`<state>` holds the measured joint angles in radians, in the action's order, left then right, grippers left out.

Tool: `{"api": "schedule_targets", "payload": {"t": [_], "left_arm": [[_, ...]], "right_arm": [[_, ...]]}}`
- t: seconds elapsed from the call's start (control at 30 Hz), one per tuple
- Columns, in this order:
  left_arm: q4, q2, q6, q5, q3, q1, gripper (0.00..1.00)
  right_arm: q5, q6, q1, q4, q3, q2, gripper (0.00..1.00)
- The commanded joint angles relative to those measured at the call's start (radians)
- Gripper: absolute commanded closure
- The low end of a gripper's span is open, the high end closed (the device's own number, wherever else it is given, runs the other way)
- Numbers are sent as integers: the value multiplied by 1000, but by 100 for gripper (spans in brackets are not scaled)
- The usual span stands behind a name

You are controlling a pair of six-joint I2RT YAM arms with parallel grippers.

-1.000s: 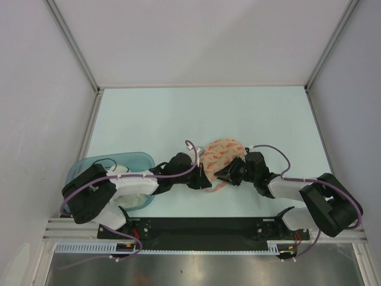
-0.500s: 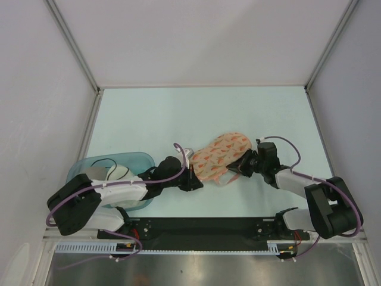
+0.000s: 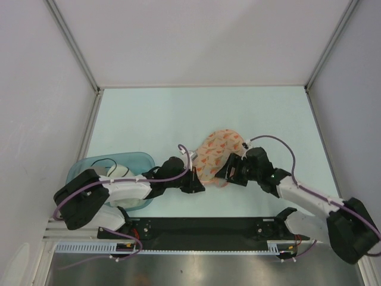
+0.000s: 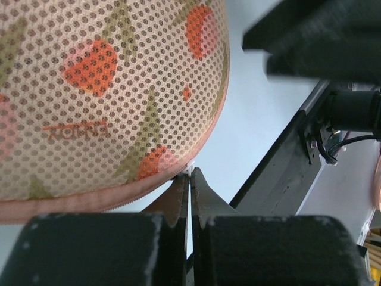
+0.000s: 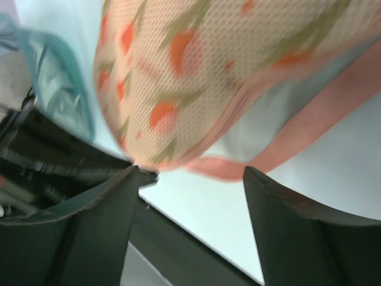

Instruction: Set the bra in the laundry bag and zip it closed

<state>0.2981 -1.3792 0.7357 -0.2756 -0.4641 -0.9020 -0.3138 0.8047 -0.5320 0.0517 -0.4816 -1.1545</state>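
The laundry bag (image 3: pixel 219 150), a peach mesh pouch with orange-red print, lies closed at the table's middle and fills the left wrist view (image 4: pixel 101 89). My left gripper (image 3: pixel 195 183) is at its near left edge. Its fingers are shut (image 4: pixel 190 174) on a small white zip pull at the pink zip seam. My right gripper (image 3: pixel 227 173) hovers open at the bag's near right side. In the right wrist view the bag (image 5: pixel 196 71) and its pink loop strap (image 5: pixel 286 149) sit beyond the spread right gripper (image 5: pixel 191 179), touching nothing. The bra is hidden.
A translucent teal tub (image 3: pixel 89 164) holding a white garment (image 3: pixel 122 171) stands at the near left, under the left arm. The black mounting rail (image 3: pixel 202 226) runs along the table's near edge. White walls enclose the table on three sides.
The right gripper has opened and let go of the bag and risen a little. The bag turned a little. The left gripper stayed shut at the zip.
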Motion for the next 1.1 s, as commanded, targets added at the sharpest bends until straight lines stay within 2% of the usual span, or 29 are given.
{"api": "schedule_targets", "payload": {"t": [0.0, 0.07, 0.17, 0.3, 0.4, 0.53, 0.6, 0.67, 0.8, 0.83, 0.9, 0.93, 1.0, 1.07], "left_arm": [[56, -26, 14, -40, -47, -15, 100], [61, -37, 21, -46, -48, -23, 100], [73, -40, 33, -48, -56, -40, 100], [73, -38, 45, -33, -70, -69, 100], [75, -44, 53, -21, -79, -95, 100], [82, -64, 65, -16, -82, -124, 100], [91, -72, 70, -14, -82, -132, 100], [93, -78, 70, -16, -81, -140, 100], [95, -86, 70, -13, -71, -141, 100], [95, -90, 70, -10, -70, -140, 100], [93, -98, 74, -2, -61, -141, 100], [96, -100, 85, 4, -54, -141, 100], [116, -106, 99, 9, -31, -141, 100], [128, -101, 117, 15, -9, -141, 100]], "right_arm": [[191, 157, -107, 57, 90, 200, 21], [197, 235, -144, -4, 130, 271, 19], [190, 309, -151, -150, 210, 286, 20], [151, 366, -151, -341, 251, 172, 24], [134, 395, -161, -442, 259, 86, 31], [147, 415, -164, -507, 279, 30, 39], [154, 398, -164, -485, 278, 35, 43], [172, 377, -163, -445, 264, 65, 52], [209, 304, -146, -259, 241, 142, 66], [197, 268, -132, -244, 239, 150, 73], [121, 229, -70, -210, 226, 142, 80], [93, 184, -50, -195, 215, 130, 89], [24, 127, -17, -153, 193, 86, 99], [-14, 50, 24, -127, 164, 61, 100]]}}
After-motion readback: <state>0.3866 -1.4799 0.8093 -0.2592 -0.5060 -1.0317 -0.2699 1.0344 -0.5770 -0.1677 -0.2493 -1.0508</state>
